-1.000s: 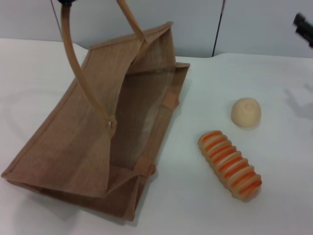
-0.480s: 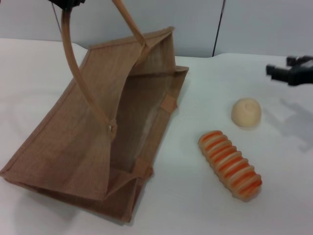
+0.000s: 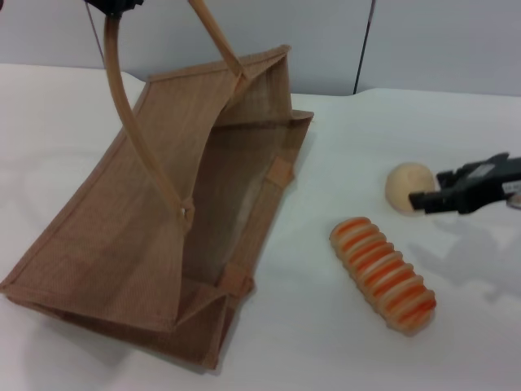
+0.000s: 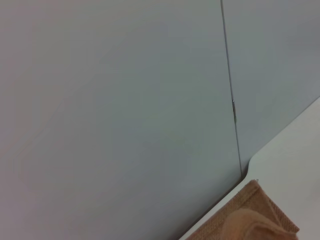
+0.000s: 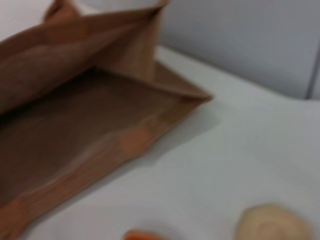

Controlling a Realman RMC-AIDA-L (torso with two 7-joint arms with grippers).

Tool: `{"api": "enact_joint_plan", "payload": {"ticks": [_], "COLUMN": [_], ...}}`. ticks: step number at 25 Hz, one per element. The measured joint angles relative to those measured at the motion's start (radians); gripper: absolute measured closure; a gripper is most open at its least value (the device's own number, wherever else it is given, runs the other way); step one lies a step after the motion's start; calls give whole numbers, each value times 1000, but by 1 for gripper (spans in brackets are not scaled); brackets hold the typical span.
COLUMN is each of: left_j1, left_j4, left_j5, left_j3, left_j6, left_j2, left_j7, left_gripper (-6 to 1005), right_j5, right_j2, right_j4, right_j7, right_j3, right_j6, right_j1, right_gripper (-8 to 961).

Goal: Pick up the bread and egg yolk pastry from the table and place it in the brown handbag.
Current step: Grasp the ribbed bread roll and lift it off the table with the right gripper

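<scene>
Head view showed the right gripper with its dark fingers parted and nothing between them, hovering over the white table just beside the egg yolk pastry, its tip overlapping the pastry's right edge. Whether it touched the pastry could not be told. The left gripper sat at the top edge of the picture, where one tan strap handle rose to it; how its fingers stood could not be told.

The brown handbag lay tilted on the left of the table, its mouth gaping toward the foods. What showed of its inside held nothing. It was a coarse woven jute, rectangular, with lighter binding along the edges and small tan tabs where the straps joined.

The pastry was a smooth, matte, pale beige dome. Nearer the robot lay the bread, a long ridged loaf striped orange and cream, set diagonally and apart from both pastry and bag.
</scene>
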Motion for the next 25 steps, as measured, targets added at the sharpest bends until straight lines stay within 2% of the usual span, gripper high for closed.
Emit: {"api": "enact_joint_plan", "payload": {"ticks": [10, 17, 25], "left_j1": [0, 0, 0], "left_j4": [-3, -3, -3], "left_j5": [0, 0, 0], "left_j3": [0, -2, -3], "left_j6": [-1, -1, -3], "left_j2": [0, 0, 0], "left_j7": [-1, -1, -1], "left_gripper": [881, 881, 881], "right_j5": [-32, -58, -51], "right_j2": [3, 5, 5], "right_j4": [32, 147, 164], "right_j7": [19, 21, 22], "right_j3": [-13, -23, -25], "right_j6": [144, 166, 195], "right_j1": [48, 114, 130], "right_gripper": [307, 307, 307]}}
